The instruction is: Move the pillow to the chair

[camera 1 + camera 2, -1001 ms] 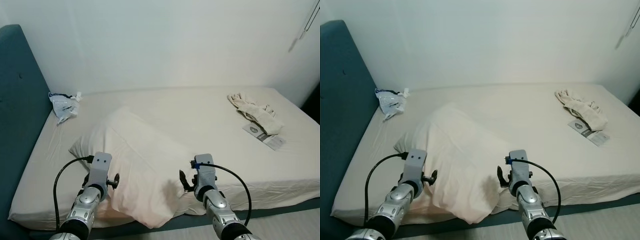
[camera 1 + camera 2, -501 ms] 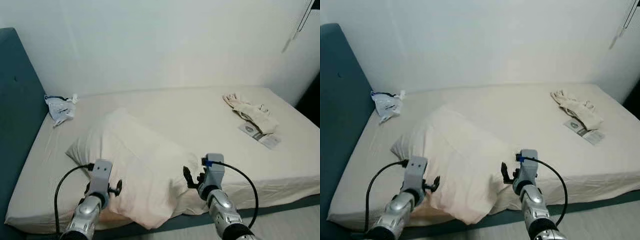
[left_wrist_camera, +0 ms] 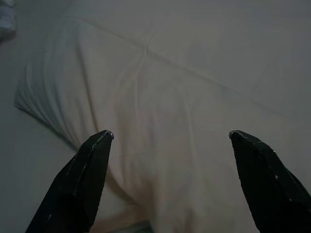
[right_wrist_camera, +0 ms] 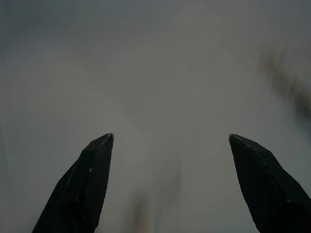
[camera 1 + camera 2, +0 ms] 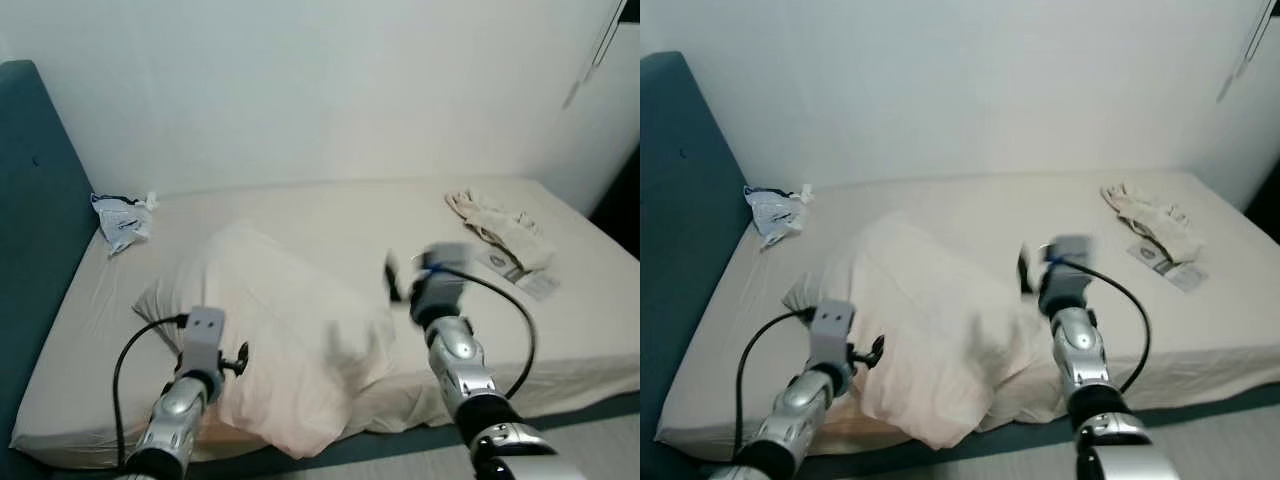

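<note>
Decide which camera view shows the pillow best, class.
The left eye view: the whole pillow lies on the bed, overhanging its near edge. The right eye view matches it. The left wrist view shows part; the right wrist view is blurred.

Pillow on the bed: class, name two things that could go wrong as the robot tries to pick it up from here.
1. The pillow overhangs the bed's near edge; a poor grasp could tip it to the floor.
2. The right gripper is open and blurred by motion beside the pillow, the left gripper open over it; uneven contact might pinch only loose cover fabric.
</note>
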Robot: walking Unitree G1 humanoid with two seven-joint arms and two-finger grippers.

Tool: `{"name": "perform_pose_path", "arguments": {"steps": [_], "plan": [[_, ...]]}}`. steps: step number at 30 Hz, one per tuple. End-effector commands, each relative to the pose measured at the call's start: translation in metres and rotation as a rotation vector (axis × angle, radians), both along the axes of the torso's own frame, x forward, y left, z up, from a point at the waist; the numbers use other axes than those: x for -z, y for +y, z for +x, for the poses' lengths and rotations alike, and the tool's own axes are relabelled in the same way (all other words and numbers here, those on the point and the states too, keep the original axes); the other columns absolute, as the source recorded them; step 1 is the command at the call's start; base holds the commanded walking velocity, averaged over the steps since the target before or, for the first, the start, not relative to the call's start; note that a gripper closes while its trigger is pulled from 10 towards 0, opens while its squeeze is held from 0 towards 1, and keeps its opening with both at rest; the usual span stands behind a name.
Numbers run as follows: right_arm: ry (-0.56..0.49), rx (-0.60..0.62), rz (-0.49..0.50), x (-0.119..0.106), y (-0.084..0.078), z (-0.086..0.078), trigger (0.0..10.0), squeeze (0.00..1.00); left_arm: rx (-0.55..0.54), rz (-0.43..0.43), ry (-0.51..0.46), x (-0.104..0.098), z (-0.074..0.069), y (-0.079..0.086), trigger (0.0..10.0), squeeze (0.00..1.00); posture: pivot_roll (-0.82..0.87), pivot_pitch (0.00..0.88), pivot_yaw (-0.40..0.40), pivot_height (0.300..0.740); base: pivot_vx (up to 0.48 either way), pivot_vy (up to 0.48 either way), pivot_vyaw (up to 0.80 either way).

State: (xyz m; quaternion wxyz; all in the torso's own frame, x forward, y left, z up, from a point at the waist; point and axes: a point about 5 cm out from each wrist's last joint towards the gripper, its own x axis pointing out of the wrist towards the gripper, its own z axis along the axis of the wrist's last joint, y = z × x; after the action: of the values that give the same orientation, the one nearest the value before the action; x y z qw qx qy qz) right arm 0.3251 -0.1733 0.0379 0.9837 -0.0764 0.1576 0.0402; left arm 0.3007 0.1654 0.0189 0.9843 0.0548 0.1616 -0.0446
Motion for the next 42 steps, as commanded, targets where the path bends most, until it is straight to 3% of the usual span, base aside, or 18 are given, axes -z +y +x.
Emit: {"name": "perform_pose_path", "arguments": {"steps": [1,3,6,8,11,13,14,15,19,24,29,33,37,40,42], "plan": [[0.127,-0.033,-0.043,0.024,0.002,-0.016,10.0,0.0,0.007,0.053,0.034,0.007,-0.005,0.004,10.0,0.0,-0.05,0.019,-0.029,0.74,0.0,0.0,0.0],[0.144,-0.019,-0.015,0.029,0.003,-0.022,10.0,0.0,0.007,0.049,0.038,0.008,-0.008,0.005,10.0,0.0,-0.05,0.022,-0.031,0.74,0.0,0.0,0.0],[0.197,0.021,0.163,0.045,0.008,-0.038,10.0,0.0,-0.01,0.046,0.091,0.019,-0.019,0.009,10.0,0.0,-0.03,0.031,-0.038,0.74,0.0,0.0,0.0],[0.219,0.005,0.191,0.051,0.012,-0.045,10.0,0.0,-0.025,0.043,0.095,0.021,-0.022,0.012,10.0,0.0,-0.01,0.027,-0.042,0.74,0.0,0.0,0.0],[0.248,-0.057,0.156,0.059,0.019,-0.054,10.0,0.0,-0.069,0.028,0.1,0.024,-0.029,0.021,10.0,0.0,-0.04,0.036,-0.011,0.74,0.0,0.0,0.0],[0.252,-0.06,0.147,0.059,0.02,-0.054,10.0,0.0,-0.076,0.027,0.108,0.026,-0.03,0.022,10.0,0.0,-0.04,0.036,-0.011,0.74,0.0,0.0,0.0],[0.266,-0.042,0.216,0.058,0.022,-0.052,10.0,0.0,-0.054,0.06,0.144,0.031,-0.033,0.02,10.0,0.0,-0.06,0.038,0.005,0.74,0.0,0.0,0.0],[0.272,-0.041,0.22,0.058,0.022,-0.052,10.0,0.0,-0.039,0.063,0.144,0.031,-0.032,0.016,10.0,0.0,-0.07,0.045,0.007,0.74,0.0,0.0,0.0],[0.272,-0.039,0.145,0.059,0.016,-0.053,10.0,0.0,-0.031,0.043,0.125,0.025,-0.024,0.008,10.0,0.0,-0.07,0.044,0.016,0.74,0.0,0.0,0.0],[0.198,-0.028,0.147,0.048,0.009,-0.046,10.0,0.0,-0.041,-0.011,0.118,0.019,-0.017,0.004,10.0,0.0,-0.08,0.05,0.018,0.74,0.0,0.0,0.0],[0.096,-0.02,0.091,0.036,0.005,-0.038,10.0,0.0,-0.05,0.019,0.09,0.018,-0.018,0.005,10.0,0.0,-0.07,0.05,0.002,0.74,0.0,0.0,0.0],[0.0,-0.064,0.024,0.022,0.012,-0.027,10.0,0.0,-0.085,0.04,0.114,0.025,-0.026,0.011,10.0,0.0,-0.07,0.052,-0.016,0.74,0.0,0.0,0.0],[0.023,-0.134,0.055,0.019,0.021,-0.022,10.0,0.0,-0.114,0.027,0.117,0.029,-0.032,0.013,10.0,0.0,-0.08,0.055,-0.043,0.74,0.0,0.0,0.0],[0.04,-0.197,0.099,0.017,0.03,-0.019,10.0,0.0,-0.166,0.002,0.066,0.026,-0.035,0.014,10.0,0.0,-0.06,0.059,-0.066,0.74,0.0,0.0,0.0],[0.01,-0.253,0.114,0.011,0.038,-0.016,10.0,0.0,-0.199,-0.031,-0.049,0.014,-0.034,0.014,10.0,0.0,-0.04,0.06,-0.087,0.74,0.0,0.0,0.0]]}}
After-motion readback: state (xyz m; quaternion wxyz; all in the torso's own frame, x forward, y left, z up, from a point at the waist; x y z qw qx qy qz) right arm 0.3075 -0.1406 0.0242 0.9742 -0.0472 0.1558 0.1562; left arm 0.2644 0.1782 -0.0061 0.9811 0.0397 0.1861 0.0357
